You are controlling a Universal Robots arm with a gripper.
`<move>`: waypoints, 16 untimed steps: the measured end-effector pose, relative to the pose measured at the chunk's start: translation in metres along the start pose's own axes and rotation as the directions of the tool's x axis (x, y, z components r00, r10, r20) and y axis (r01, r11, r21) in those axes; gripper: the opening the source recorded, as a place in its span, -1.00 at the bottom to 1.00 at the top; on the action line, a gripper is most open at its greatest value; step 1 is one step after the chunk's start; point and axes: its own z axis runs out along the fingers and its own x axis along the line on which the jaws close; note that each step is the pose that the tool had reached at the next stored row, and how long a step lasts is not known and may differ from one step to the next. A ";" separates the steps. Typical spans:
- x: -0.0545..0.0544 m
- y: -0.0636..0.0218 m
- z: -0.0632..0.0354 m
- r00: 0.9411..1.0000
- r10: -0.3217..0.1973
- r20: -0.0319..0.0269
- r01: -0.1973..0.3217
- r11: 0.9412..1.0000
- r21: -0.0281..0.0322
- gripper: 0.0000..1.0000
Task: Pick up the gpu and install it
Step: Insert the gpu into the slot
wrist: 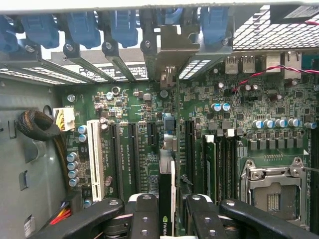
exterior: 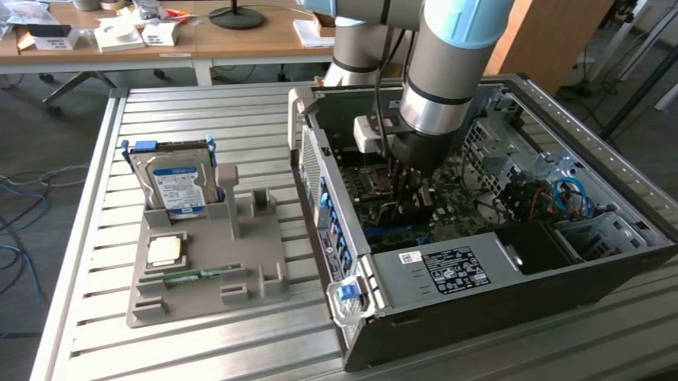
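Inside the open computer case (exterior: 509, 262), the gpu (wrist: 166, 199) stands on edge between the fingers (wrist: 144, 219) of the end effector (wrist: 167, 221), which is clamped on its upper edge. Seen from the wrist, the dark card runs straight ahead of the end effector, its metal bracket (wrist: 169, 55) reaching the row of rear slot openings, where blue clips (wrist: 82, 30) line the case wall. Directly beneath the card lies the green motherboard (wrist: 279, 124), with black expansion slots (wrist: 127, 159) running parallel on either side of it and a white slot (wrist: 94, 159) further out to one side. On the other side of the end effector sits the silver processor socket (wrist: 271, 186), with a row of capacitors (wrist: 274, 123) beyond it.

In the exterior view, the arm (exterior: 445, 71) reaches down into the case from above, the end effector (exterior: 408, 190) low over the board. Away from it, toward the exterior view's left, a grey holder (exterior: 212, 262) rests on the slatted metal table (exterior: 95, 317). It carries a blue-labelled hard drive (exterior: 175, 182) standing upright, a small square chip (exterior: 164, 250) and a narrow green memory stick (exterior: 190, 275).
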 end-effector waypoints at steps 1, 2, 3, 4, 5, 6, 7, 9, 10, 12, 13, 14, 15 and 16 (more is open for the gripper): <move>0.000 0.0000 0.0002 1.000 0.000 0.000 0.000 1.000 0.000 -0.47; 0.000 0.0000 0.0003 1.000 0.000 0.000 0.000 1.000 0.000 -0.47; 0.000 0.0000 0.0004 1.000 0.000 0.000 0.000 1.000 0.000 -0.47; 0.000 0.0000 0.0004 1.000 0.000 0.000 0.000 1.000 0.000 -0.47; 0.000 0.0000 0.0004 1.000 -0.001 0.000 0.001 1.000 0.000 -0.47; 0.000 0.0000 0.0004 1.000 -0.001 0.000 0.001 1.000 0.000 -0.47; 0.000 0.0000 0.0004 1.000 -0.001 0.000 0.001 1.000 0.000 -0.47; 0.000 0.0001 0.0005 1.000 -0.001 0.000 0.001 1.000 0.001 -0.47; 0.000 0.0000 0.0005 1.000 -0.001 0.000 0.001 1.000 0.001 -0.47; 0.000 0.0001 0.0005 1.000 -0.001 0.000 0.001 1.000 0.001 -0.47; 0.000 0.0001 0.0004 1.000 -0.001 0.000 0.001 1.000 0.002 -0.47; 0.000 0.0001 0.0004 1.000 -0.001 0.000 0.001 1.000 0.002 -0.47; 0.000 0.0001 -0.0009 1.000 -0.002 0.001 0.002 1.000 0.003 -0.47; 0.000 0.0001 -0.0029 1.000 -0.002 0.001 0.002 1.000 0.003 -0.47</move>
